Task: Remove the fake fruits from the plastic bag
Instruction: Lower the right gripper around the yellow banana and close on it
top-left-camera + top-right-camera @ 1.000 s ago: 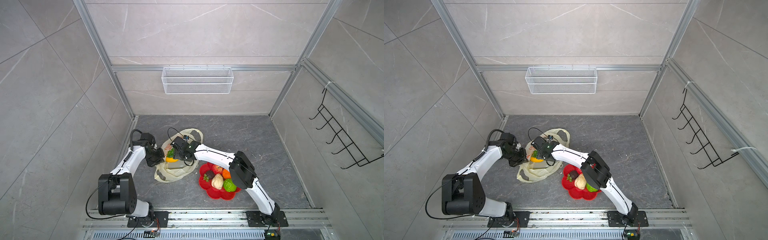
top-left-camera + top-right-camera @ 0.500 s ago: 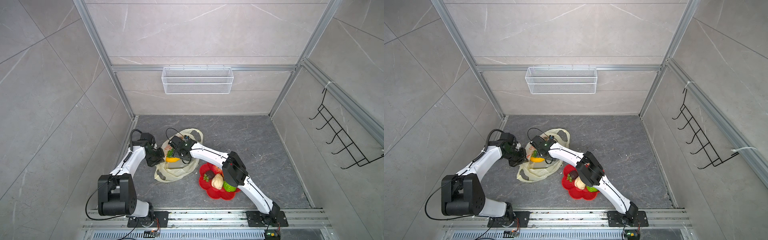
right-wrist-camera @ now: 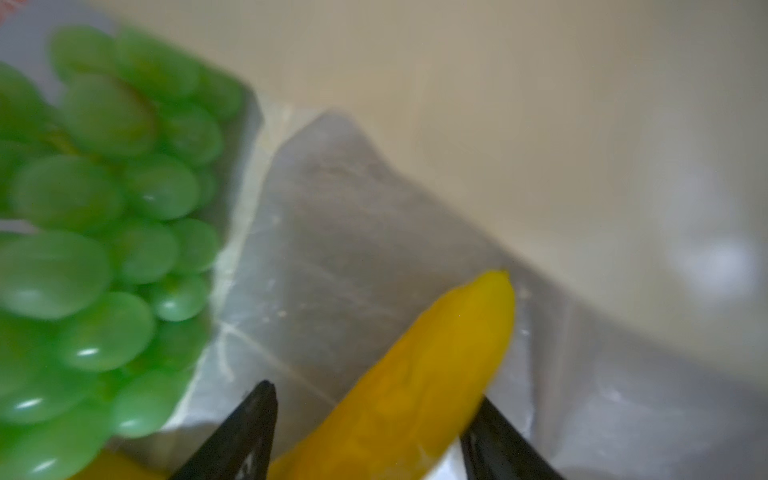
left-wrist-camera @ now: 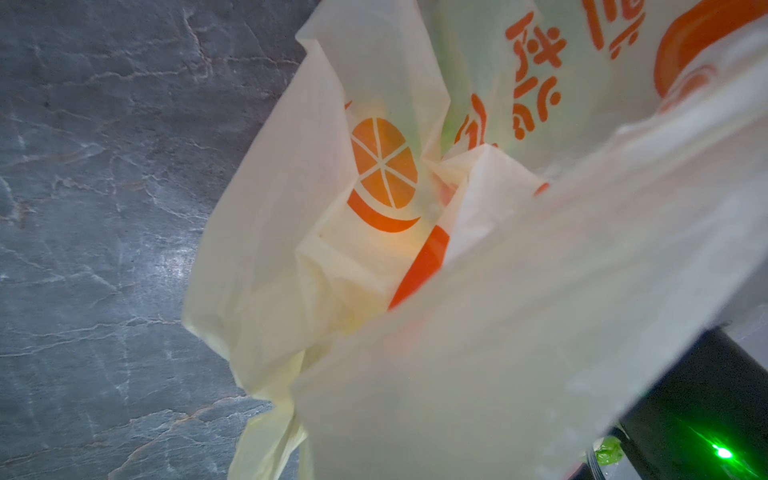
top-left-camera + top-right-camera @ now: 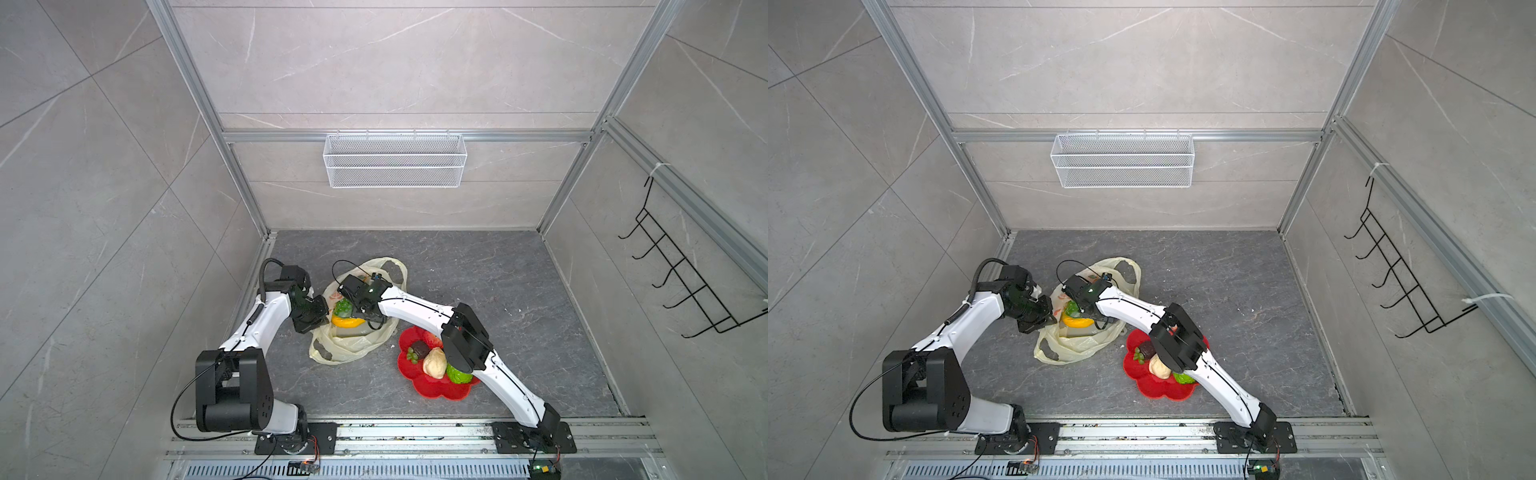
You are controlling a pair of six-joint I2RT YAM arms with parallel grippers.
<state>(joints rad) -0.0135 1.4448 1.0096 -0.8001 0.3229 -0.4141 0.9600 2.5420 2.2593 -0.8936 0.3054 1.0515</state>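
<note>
right gripper (image 3: 374,399) sits inside the plastic bag (image 5: 353,347), jaws apart astride the banana (image 3: 436,365), grape bunch (image 3: 104,249) beside it in the bag. left gripper (image 5: 323,319) is pinched shut on the bag's rim. i reckon the glossy banana could squirt out, or film get nipped too.

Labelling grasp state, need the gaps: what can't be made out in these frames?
- left gripper: fingertips hidden by plastic bag film, left wrist view; pinch unconfirmed.
- right gripper: right wrist view blurred; contact with banana unclear.
- green bumpy fruit on red plate: half covered by right arm, both top views.
- Under grape bunch: bag's bottom hidden, every view.
</note>
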